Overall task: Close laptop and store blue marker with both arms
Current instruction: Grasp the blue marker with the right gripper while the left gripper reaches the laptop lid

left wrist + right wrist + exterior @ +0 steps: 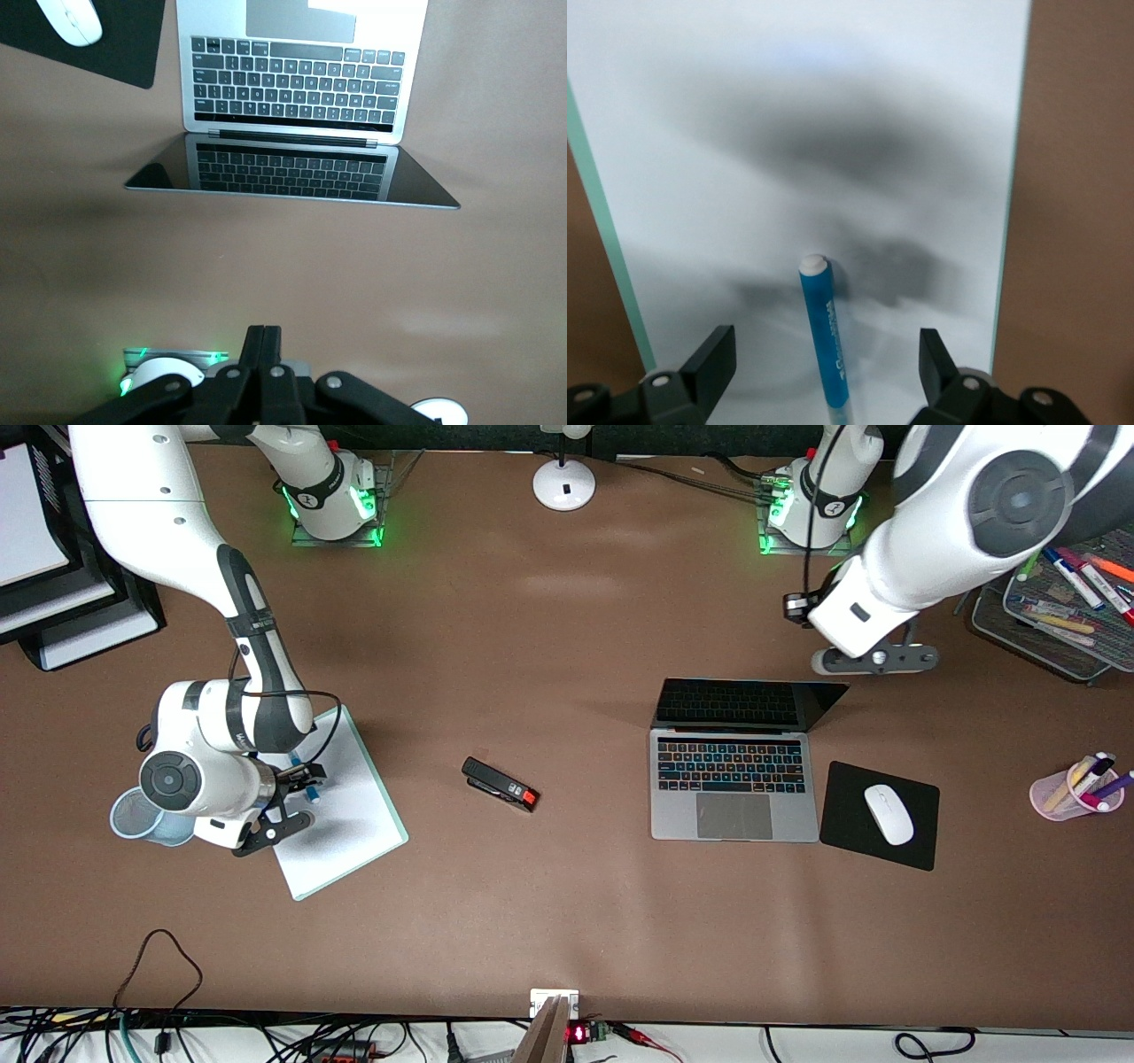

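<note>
The laptop stands open on the table, its screen tilted back toward the arms' bases; the left wrist view shows its keyboard too. My left gripper is shut and empty over bare table between the laptop's lid and the left arm's base; its own view shows the fingers pressed together. The blue marker lies flat on a white board. My right gripper is open just above it, one finger on each side, not touching. In the front view the right gripper hides most of the marker.
A blue mesh cup stands beside the white board, under the right wrist. A black stapler lies mid-table. A black mousepad with a white mouse lies beside the laptop. A pink pen cup and a wire marker tray stand at the left arm's end.
</note>
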